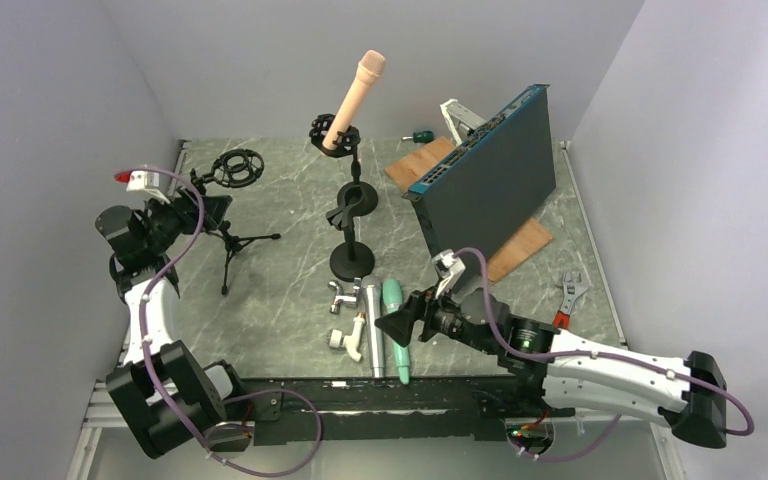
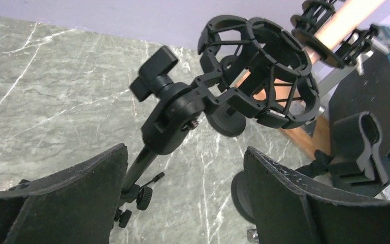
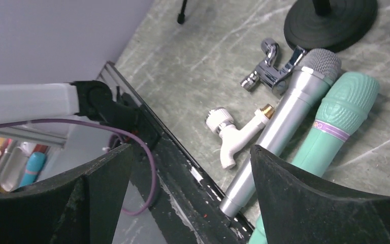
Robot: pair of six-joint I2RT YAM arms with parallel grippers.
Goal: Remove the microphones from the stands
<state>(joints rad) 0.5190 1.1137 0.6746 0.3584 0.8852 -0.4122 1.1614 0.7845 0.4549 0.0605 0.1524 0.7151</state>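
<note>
Grey counter (image 1: 280, 300): overhead, three mics (image 1: 355, 100), three stands (image 1: 352, 262); my right wrist catches two mics. Left fingers (image 2: 71, 198), right fingers (image 3: 315, 198) wide, empty.

A table (image 1: 280, 300) with a grey-green marbled top, veined in white, forms the floor of a small booth. Three plain pale lilac walls close it in, the left wall (image 1: 40, 120), the far wall (image 1: 260, 60) and the right wall (image 1: 700, 150), each meeting the tabletop at its edge. A black rail (image 1: 380, 395) runs along the near edge with bare aluminium framing (image 1: 90, 425) at the near left corner, and the light is soft and even, leaving only faint shadows on the marbled top and a paler wash on the right wall.
</note>
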